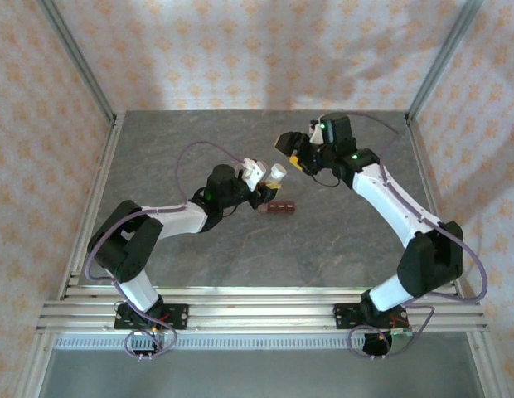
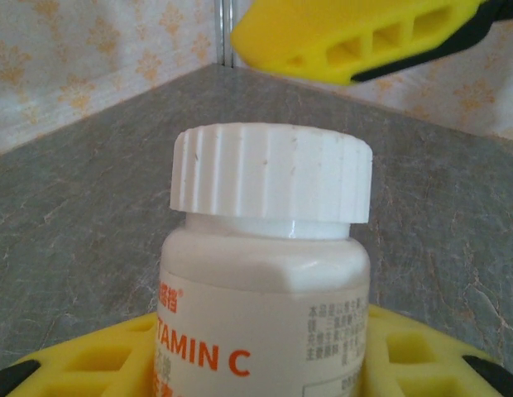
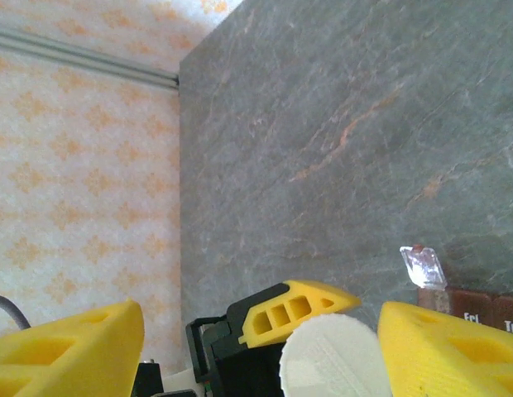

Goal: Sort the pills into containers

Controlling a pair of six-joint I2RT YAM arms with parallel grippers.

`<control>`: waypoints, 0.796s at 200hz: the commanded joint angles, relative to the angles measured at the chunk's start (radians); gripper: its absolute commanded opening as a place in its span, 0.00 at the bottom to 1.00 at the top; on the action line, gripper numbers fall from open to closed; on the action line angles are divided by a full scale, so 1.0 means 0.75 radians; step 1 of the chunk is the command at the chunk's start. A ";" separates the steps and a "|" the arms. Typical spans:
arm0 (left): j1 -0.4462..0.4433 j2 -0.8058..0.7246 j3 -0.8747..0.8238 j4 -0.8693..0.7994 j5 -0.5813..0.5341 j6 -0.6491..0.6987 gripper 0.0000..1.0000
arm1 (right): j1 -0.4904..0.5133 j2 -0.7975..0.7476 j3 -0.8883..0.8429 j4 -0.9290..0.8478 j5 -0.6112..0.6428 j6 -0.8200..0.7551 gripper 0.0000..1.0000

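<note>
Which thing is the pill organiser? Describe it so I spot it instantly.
On the grey table, look near the middle, right by the left gripper holding the white-capped bottle. The containers lie flat just nearer the arm bases: a small dark red-brown strip with a clear flap raised at one end, unlike the pale bottle.

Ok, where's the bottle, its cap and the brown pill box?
bottle (image 2: 265, 331), left wrist view, on its label.
cap (image 2: 271, 174), left wrist view, on its ribbed side.
pill box (image 1: 281, 207), top view, on its middle.
</note>
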 commanded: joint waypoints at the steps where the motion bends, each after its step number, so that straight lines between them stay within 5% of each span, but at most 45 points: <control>1: 0.000 -0.051 0.047 -0.005 -0.003 0.026 0.00 | 0.021 0.011 0.005 0.002 0.056 -0.022 0.75; 77: 0.000 -0.050 0.067 -0.021 -0.009 0.032 0.00 | 0.041 0.042 -0.053 0.001 0.056 -0.035 0.72; 159: -0.001 -0.041 0.076 -0.021 -0.011 0.026 0.00 | 0.056 0.051 -0.078 0.008 0.027 -0.047 0.58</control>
